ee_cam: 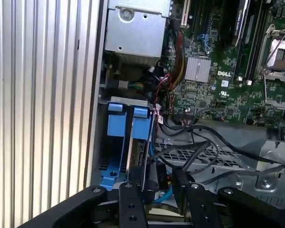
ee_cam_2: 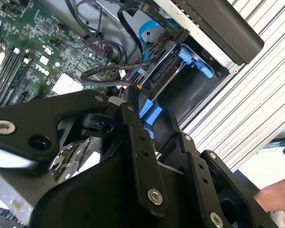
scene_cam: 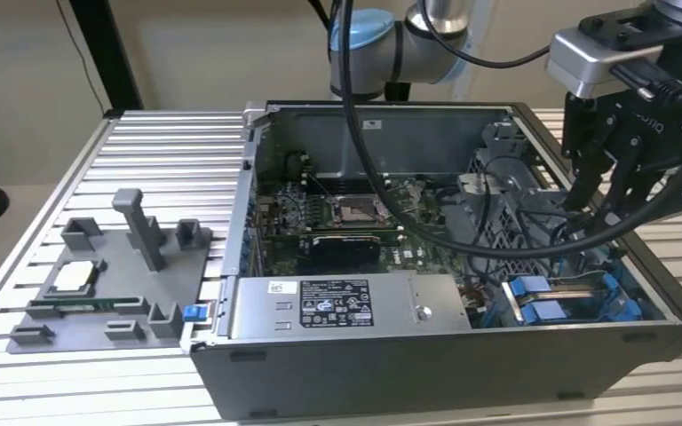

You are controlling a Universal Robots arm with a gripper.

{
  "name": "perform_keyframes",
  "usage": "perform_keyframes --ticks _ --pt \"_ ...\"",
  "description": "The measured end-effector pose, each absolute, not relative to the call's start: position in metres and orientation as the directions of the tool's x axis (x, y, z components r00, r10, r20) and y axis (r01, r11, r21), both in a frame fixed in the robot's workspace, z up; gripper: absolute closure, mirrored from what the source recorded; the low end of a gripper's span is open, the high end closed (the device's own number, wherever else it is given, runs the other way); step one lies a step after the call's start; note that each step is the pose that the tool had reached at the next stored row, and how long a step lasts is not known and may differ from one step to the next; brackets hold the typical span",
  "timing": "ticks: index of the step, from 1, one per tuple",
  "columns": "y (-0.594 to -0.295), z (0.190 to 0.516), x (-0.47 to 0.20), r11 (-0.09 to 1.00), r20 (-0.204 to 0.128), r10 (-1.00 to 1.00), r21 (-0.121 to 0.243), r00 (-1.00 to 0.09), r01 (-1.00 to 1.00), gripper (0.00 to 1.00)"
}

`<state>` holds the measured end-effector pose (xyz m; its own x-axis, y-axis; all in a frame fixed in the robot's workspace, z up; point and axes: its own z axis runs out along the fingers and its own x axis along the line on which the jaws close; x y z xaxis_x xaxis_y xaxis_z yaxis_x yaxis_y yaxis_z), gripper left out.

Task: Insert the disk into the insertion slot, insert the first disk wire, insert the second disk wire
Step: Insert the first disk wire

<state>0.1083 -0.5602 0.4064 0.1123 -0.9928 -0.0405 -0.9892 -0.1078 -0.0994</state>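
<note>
The disk [ee_cam: 137, 152] stands on edge in its blue carrier inside the insertion slot [ee_cam: 115, 124], at the case's near corner on the exterior view's right [scene_cam: 554, 302]. My gripper [scene_cam: 602, 200] hangs above that corner, over the grey cage. In the first wrist view the gripper [ee_cam: 156, 187] is open, and its fingers [ee_cam: 129, 199] straddle the disk's end. A black connector [ee_cam: 157, 173] with coloured wires and a blue flat cable [ee_cam: 165, 195] lie in the gap. In the second wrist view the gripper [ee_cam_2: 154, 128] is just above the blue rails [ee_cam_2: 194, 61].
The power-supply box [scene_cam: 341, 306] fills the case's front, the motherboard [scene_cam: 341, 213] lies behind it, and the perforated grey cage [scene_cam: 507, 204] carries loose black cables. A grey fixture [scene_cam: 116, 284] stands on the ribbed table at the exterior view's left. A person's hand [ee_cam_2: 275, 197] is off the table's edge.
</note>
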Motion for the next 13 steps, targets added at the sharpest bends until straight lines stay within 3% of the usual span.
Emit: perform_keyframes --ticks 13 --pt "-0.5575 0.4001 0.104 -0.132 -0.037 -0.99 -0.126 0.138 -0.983 0.0"
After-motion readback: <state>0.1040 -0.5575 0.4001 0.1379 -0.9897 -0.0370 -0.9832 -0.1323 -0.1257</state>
